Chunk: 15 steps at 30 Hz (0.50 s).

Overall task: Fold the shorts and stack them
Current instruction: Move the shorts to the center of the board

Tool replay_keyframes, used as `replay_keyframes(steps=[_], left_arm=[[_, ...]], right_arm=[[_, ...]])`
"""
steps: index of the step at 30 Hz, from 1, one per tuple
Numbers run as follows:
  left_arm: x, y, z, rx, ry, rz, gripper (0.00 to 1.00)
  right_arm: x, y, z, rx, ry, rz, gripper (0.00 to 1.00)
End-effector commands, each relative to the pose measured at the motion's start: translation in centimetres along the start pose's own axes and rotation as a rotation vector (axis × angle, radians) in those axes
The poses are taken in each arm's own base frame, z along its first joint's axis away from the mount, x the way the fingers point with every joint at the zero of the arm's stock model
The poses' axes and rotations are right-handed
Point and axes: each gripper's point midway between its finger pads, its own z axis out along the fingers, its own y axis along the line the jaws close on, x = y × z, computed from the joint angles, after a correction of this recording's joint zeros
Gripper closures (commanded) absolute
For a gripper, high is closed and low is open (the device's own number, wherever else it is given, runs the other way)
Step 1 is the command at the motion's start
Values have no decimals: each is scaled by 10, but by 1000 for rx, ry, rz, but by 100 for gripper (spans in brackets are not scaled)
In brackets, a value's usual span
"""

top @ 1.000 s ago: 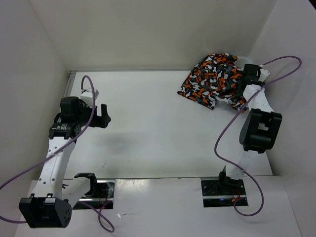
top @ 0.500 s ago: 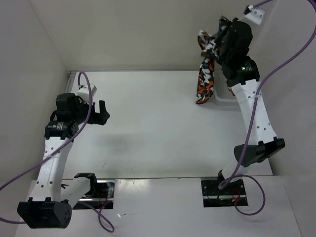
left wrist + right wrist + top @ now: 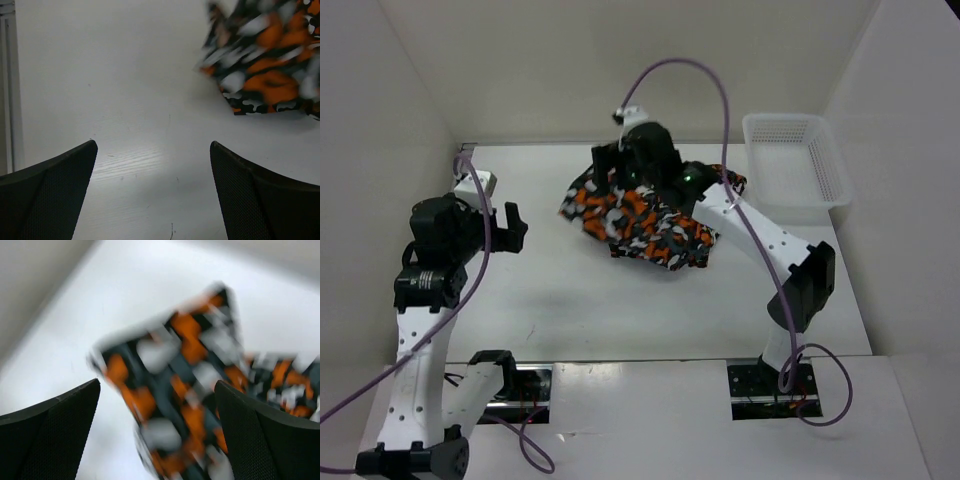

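the left hand hangs over the worktop, fingers spread wide, gripping nothing. the shorts are crumpled, partly on the mid-worktop and partly still in the air. over their far edge the right hand also gapes wide, with blurred cloth below it; a white basket sits far right.

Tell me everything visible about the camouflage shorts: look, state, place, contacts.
The shorts are soft fabric printed with orange, black, grey and white blotches. They are unfolded and rumpled, partly on the white table, near its middle, and partly still in the air. The right gripper hangs over them with fingers spread wide; its blurred view does not show whether it touches the cloth. The left gripper, open, is apart from them, and the white basket stands clear to their right.
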Motion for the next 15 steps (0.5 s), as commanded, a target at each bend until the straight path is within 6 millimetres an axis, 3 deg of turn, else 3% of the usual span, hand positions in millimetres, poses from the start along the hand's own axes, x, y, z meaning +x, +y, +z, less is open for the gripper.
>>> replay_keyframes(steps=[1,4,7,8,9,10,11,13,15], left_arm=[[-3,-3,-9,7,-34,9,0],[26,-10,5,64,95,-27,0],[68,-20,30,121,290,-53,0],[75,-16,37,93,329,-49,0],[97,-15,51,89,421,-52,0],[103,-13,59,74,449,-44,0],[115,-3,73,25,499,-31,0],[126,0,85,-4,544,-7,0],[137,-2,96,-4,590,7,0]], right_arm=[[63,31,-19,-186,189,-9,0],[70,16,-49,-135,132,84,0],[87,-32,-78,23,109,266,0],[115,-65,-81,126,148,319,4],[119,-77,-96,159,146,367,6],[132,-89,-100,202,159,437,9],[156,-114,-109,286,187,474,16],[188,-136,-117,398,217,561,23],[207,-159,-123,490,236,623,32]])
